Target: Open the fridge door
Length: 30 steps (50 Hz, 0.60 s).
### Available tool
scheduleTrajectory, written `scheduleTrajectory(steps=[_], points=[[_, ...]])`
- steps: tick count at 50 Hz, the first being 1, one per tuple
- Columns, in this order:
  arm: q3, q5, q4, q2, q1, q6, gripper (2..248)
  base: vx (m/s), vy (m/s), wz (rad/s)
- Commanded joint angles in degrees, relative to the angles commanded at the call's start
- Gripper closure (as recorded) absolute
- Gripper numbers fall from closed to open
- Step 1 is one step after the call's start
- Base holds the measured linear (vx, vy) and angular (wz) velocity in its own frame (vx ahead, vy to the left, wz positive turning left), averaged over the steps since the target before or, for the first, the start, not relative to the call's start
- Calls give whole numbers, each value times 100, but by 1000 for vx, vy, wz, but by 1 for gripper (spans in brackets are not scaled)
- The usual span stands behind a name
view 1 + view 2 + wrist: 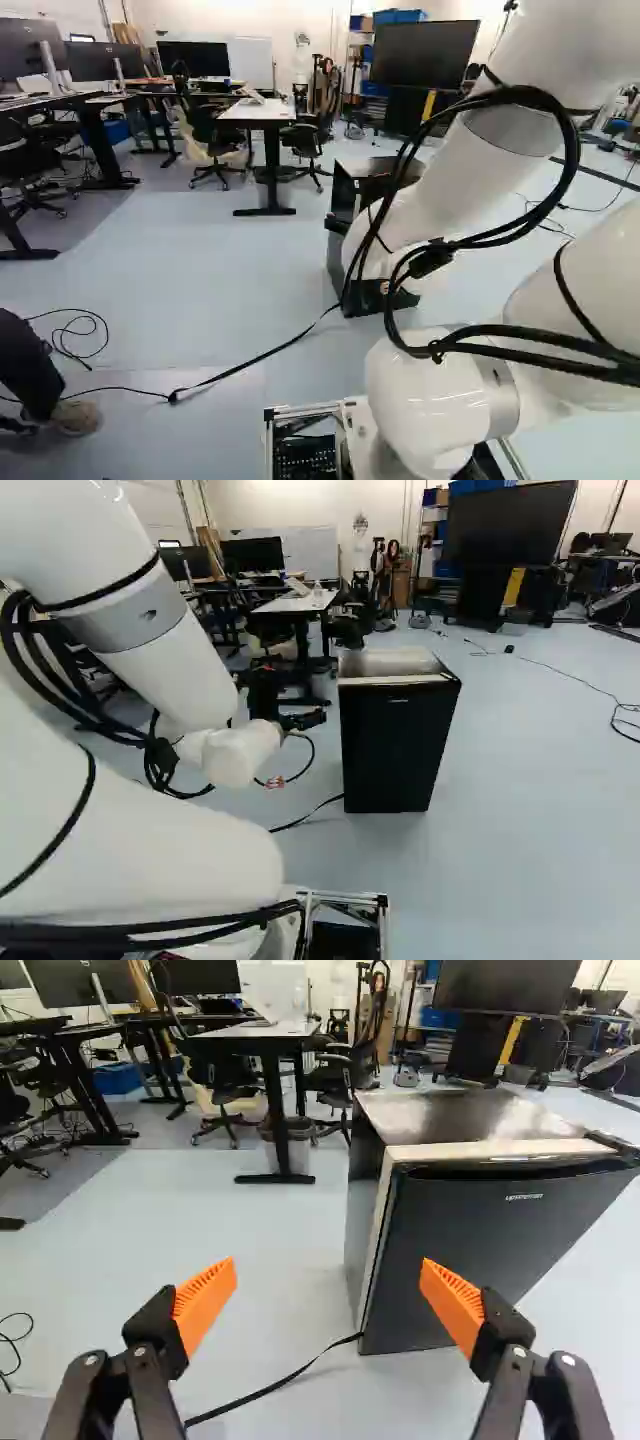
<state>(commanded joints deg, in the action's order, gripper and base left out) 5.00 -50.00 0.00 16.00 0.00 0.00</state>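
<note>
White arm (175, 680) — bent, near fridge (392, 748)

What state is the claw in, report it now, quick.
Claw: open, orange pads well apart, holding nothing; the fridge stands ahead, not gripped.

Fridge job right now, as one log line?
fridge: door closed | jaws: open, holding nothing, clear of fridge | strap: on floor
</note>
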Motion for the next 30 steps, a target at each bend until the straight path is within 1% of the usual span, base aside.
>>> scheduleTrajectory(steps=[18, 30], points=[[6, 0, 0, -7, 0, 0, 3, 0, 0, 0], [87, 0, 0, -102, 0, 0, 3, 0, 0, 0]])
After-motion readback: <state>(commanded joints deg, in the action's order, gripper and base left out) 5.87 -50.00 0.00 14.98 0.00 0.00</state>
